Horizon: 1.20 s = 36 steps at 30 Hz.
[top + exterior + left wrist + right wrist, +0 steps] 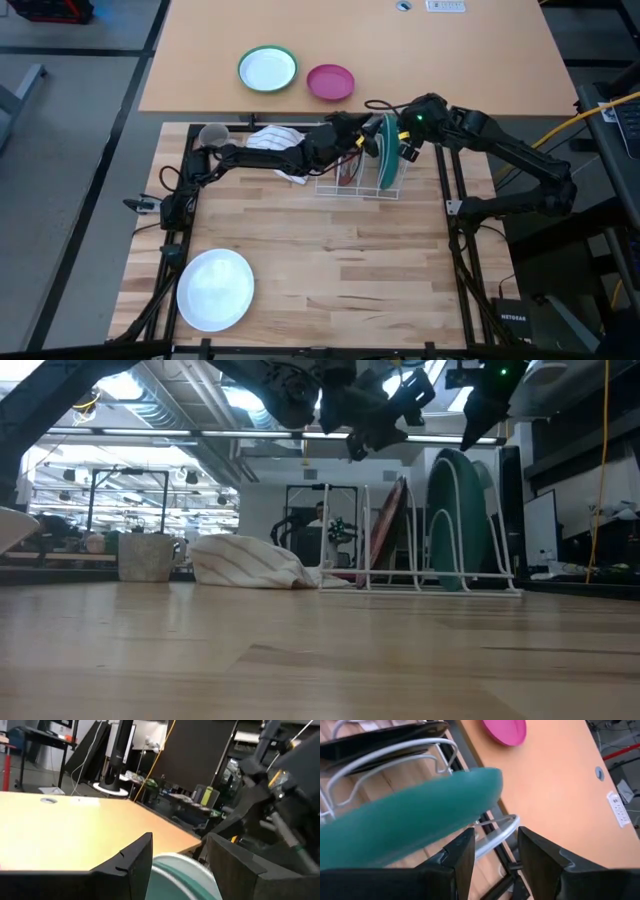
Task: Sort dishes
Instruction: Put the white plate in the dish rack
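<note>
A white wire dish rack [360,185] stands at the table's far middle. In it the dark green plate [385,160] stands on edge, and the red-brown plate [390,525] leans in a slot to its left. A large white plate [215,290] lies flat at the near left. My left gripper [355,135] hangs open above the rack; the green plate's rim [180,875] shows below the gap between its fingers. My right gripper [402,140] is open just above the green plate's top edge [410,820]. In the low view both grippers [375,415] [485,410] hang clear above the plates.
A crumpled white cloth [275,140] and a grey cup [212,135] lie left of the rack. A small green-rimmed plate [267,70] and a pink bowl [330,82] sit on the tan table beyond. Bare wood lies between the rack and the near edge.
</note>
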Each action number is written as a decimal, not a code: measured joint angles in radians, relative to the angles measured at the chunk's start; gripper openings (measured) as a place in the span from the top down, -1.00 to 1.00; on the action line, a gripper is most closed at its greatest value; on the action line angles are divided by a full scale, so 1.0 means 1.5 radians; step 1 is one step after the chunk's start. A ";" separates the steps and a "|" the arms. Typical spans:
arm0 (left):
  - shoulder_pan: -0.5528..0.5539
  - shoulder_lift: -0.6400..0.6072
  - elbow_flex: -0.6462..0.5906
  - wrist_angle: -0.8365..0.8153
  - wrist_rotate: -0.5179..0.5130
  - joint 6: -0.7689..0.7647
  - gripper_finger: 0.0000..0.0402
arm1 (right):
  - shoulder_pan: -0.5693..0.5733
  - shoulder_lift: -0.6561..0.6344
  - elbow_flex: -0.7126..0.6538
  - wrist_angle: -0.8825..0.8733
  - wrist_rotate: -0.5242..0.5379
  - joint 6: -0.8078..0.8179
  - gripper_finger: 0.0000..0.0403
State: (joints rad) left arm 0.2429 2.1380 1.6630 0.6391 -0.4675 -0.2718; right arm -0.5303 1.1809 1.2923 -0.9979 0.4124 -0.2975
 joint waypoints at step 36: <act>-0.415 -0.417 -0.079 -1.283 0.329 -0.366 0.13 | 0.231 -0.051 0.000 0.018 -0.177 0.032 0.23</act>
State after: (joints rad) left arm -0.3793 1.5120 1.5443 -1.2856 0.0253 -0.8207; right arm -0.1838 1.1050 1.2930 -0.9708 0.1462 -0.2498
